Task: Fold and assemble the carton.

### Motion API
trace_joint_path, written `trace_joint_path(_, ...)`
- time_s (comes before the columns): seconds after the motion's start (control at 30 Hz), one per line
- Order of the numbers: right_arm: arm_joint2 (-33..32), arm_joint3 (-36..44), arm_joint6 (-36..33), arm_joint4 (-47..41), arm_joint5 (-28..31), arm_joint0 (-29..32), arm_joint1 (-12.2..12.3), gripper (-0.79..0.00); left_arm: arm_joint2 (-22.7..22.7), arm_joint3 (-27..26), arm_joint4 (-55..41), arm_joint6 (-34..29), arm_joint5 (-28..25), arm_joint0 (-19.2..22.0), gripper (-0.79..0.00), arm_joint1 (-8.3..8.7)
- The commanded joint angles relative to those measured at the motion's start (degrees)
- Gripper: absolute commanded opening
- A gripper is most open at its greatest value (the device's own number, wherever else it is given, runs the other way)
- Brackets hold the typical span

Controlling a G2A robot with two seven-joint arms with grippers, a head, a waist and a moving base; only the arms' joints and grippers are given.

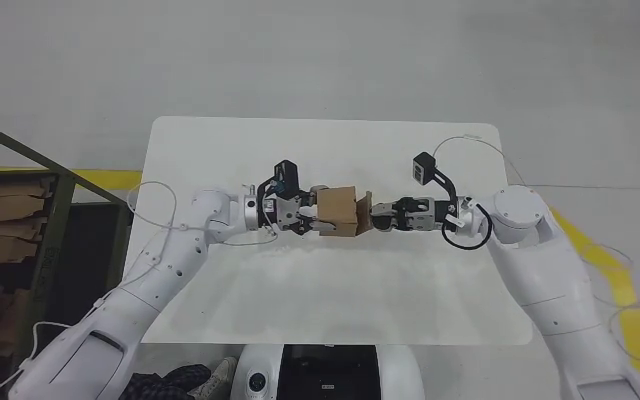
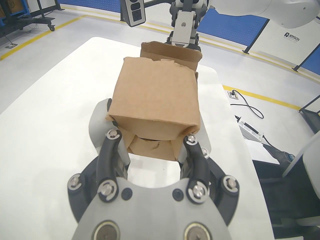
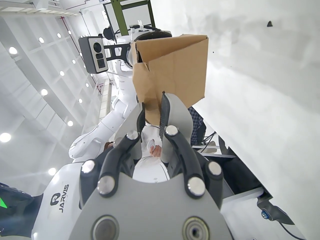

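Gripped at one end by the left gripper (image 2: 153, 128), spread to the width of the carton (image 2: 155, 93), over the middle of the table (image 1: 220, 150); farther on, with its opposite flap at the fingertips of the right gripper (image 3: 153, 102), closed almost fully.

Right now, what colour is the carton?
The carton is plain brown; clearest in the left wrist view.
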State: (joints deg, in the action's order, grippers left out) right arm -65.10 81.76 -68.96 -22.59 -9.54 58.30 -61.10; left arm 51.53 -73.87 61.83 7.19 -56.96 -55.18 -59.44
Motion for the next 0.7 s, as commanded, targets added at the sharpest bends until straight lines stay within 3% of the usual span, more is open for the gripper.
trace_joint_path(0.0,0.3,-0.2,0.0,0.0,-0.2,-0.2,0.0,-0.680,0.1,0.0,0.1,0.0,0.0,0.0,-0.397,-0.07)
trace_joint_path(0.67,2.1,0.2,1.4,0.4,-1.6,-1.5,-0.1,-0.776,1.4,-0.8,1.4,0.4,-0.5,-1.0,-0.397,-0.40)
